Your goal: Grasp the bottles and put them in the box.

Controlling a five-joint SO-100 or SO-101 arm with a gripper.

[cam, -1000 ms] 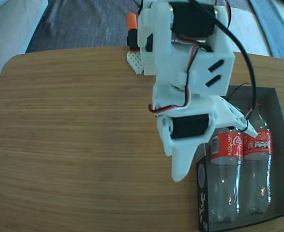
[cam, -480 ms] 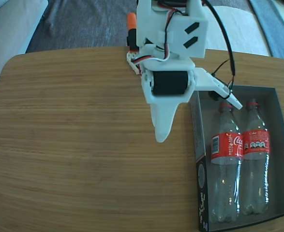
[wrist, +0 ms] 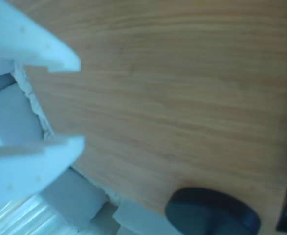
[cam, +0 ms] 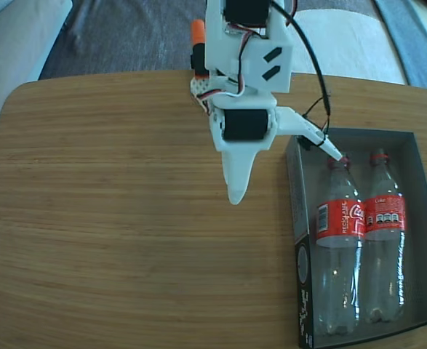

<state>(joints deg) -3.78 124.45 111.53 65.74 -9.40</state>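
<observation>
Both Coca-Cola bottles (cam: 358,240) lie in box (cam: 422,182), right of frame: empty, light, slippery, crushable; grip neck. Gripper (cam: 286,171) jaws wide, empty.

Right of the gripper (cam: 286,174), whose white plastic looks smooth and matt, the bottles (cam: 338,251) are clear glossy plastic with shiny red labels. The box (cam: 297,207) around them is dull grey card. Beneath the gripper, the table (cam: 111,218) shows fine-grained wood with a satin finish.

Rounded wooden table (cam: 111,218), dark grey carpet (cam: 126,36) behind, pale cushion (cam: 9,51) left
</observation>
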